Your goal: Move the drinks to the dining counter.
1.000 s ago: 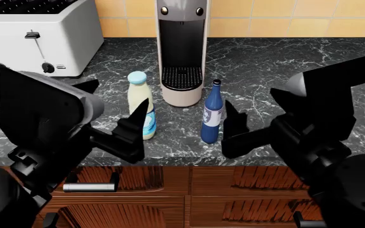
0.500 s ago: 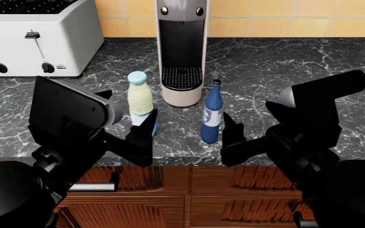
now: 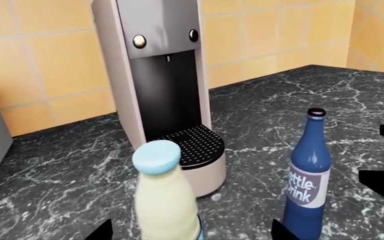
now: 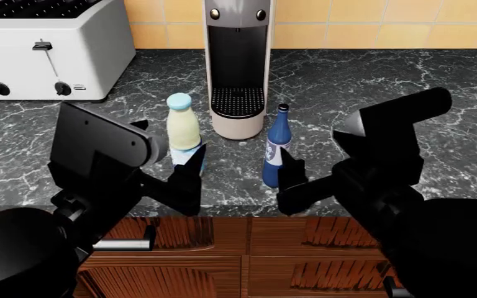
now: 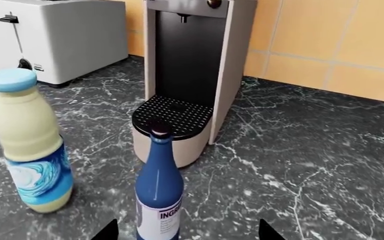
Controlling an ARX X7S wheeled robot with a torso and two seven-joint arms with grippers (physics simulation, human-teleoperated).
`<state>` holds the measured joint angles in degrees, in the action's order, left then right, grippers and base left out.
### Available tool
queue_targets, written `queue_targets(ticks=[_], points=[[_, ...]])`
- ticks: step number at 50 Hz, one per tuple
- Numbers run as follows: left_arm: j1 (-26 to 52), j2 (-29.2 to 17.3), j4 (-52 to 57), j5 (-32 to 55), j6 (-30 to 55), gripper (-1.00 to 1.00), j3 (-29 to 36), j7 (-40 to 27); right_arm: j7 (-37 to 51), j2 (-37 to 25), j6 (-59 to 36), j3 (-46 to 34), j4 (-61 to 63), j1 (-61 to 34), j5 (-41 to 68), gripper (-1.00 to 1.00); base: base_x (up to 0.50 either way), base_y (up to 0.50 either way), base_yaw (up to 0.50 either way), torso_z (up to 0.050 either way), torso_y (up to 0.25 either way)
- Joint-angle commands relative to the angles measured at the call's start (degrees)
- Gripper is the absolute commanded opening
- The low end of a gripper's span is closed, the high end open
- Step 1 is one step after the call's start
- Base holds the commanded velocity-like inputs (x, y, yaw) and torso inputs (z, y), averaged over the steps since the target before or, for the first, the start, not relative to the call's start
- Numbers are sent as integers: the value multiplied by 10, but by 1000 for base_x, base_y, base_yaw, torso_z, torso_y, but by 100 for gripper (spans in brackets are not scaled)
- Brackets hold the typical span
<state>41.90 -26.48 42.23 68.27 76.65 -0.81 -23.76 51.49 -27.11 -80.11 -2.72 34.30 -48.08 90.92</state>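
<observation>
Two upright drinks on the dark grey white-veined marble counter [image 4: 371,81], near its front edge, in front of a tall beige-and-black capsule coffee machine [image 4: 238,65]. At left, the cream-white milk bottle with light-blue cap and blue-white swirl label [image 4: 184,131]; to its right, past the machine's round perforated drip tray [image 3: 193,145], the slimmer dark-blue glass bottle with white printed label [image 4: 277,146]. Apart from each other, neither touching the machine.

Left black gripper [image 4: 190,177] at the near side of the milk bottle, level with its label; open, with the dark fingertips [image 3: 102,230] showing on either side of the bottle in the left wrist view and not pressing it. Right black gripper [image 4: 290,180] at the near side of the dark-blue bottle; likewise spread, with fingertips [image 5: 106,231] flanking the bottle's lower body in the right wrist view, contact not discernible.

White two-slot toaster with black levers and dials [image 4: 44,49] at the far left against the orange tiled wall [image 4: 371,22]. Dark-brown wood drawer fronts with a metal bar handle [image 4: 118,244] below the counter edge.
</observation>
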Motion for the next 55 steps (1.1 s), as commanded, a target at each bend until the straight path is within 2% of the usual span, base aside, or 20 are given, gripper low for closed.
queue_targets(ticks=[1, 29, 40, 41, 55], points=[[-9, -9, -1, -14, -17, 100, 9, 8, -52, 14, 8, -38, -25, -17, -65, 100, 0, 0, 0, 0, 0], [-11, -25, 7, 9, -31, 100, 11, -5, -204, 33, 71, -172, -147, -67, -234, 100, 0, 0, 0, 0, 0], [-13, -29, 7, 9, -40, 100, 15, -5, -214, 30, 79, -182, -155, -59, -237, 100, 0, 0, 0, 0, 0], [-12, -29, 8, 10, -41, 100, 17, -6, -217, 28, 81, -179, -152, -55, -232, -100, 0, 0, 0, 0, 0], [-13, -34, 7, 15, -47, 100, 21, -10, -177, 17, 64, -153, -109, -54, -184, -100, 0, 0, 0, 0, 0]])
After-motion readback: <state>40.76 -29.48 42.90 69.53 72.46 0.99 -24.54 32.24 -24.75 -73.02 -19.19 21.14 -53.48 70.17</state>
